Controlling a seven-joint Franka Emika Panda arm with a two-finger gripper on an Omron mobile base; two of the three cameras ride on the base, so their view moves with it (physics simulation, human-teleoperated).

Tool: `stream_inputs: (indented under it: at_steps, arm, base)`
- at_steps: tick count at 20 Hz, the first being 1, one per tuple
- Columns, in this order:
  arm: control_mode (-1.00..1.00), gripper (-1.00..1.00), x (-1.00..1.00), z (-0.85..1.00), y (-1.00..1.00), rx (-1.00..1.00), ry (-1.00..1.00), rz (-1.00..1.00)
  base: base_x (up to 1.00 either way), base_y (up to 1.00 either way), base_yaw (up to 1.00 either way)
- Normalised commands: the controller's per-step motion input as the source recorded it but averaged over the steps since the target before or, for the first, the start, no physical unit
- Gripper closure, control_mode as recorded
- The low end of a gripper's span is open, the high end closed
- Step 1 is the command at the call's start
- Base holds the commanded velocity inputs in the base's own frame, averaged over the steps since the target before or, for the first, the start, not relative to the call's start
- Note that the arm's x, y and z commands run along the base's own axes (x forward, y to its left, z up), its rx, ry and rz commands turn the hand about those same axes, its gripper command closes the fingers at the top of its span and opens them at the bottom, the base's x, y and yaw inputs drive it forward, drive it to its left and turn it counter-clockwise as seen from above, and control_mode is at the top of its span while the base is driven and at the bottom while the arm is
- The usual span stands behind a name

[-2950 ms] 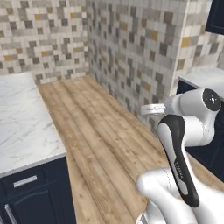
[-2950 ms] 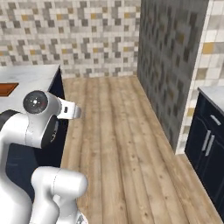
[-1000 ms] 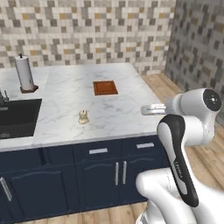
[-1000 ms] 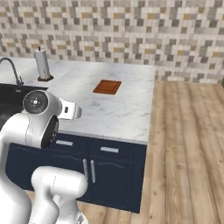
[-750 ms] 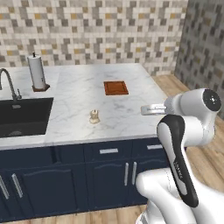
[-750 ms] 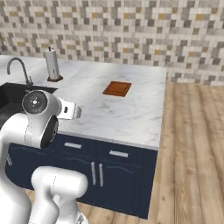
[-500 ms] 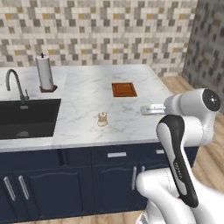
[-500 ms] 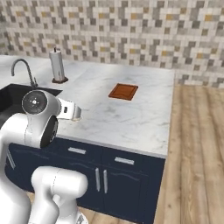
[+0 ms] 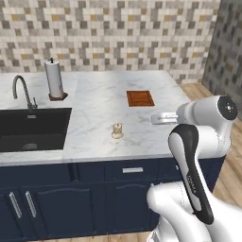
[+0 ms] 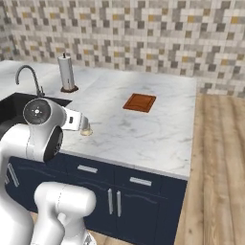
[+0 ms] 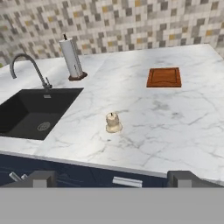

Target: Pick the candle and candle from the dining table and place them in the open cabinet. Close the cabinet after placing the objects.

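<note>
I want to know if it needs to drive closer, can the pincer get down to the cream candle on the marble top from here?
Probably yes. The pincer is open and faces the candle, which stands alone on bare marble near the front edge, with nothing between them.

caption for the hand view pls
Open gripper faces a cream candle on the marble dining table, beside the sink.
</note>
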Motion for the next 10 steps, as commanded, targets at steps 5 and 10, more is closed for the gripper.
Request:
stream_inputs:
  at_steps: [5,10]
  arm:
    - [1.00,-1.00,0.00,0.00,0.00,0.00,0.00,0.00]
    - [1.00,-1.00,0.00,0.00,0.00,0.00,0.00,0.00]
  base:
    - [0.19,0.29,-0.07]
    - [0.30,0.43,-0.11]
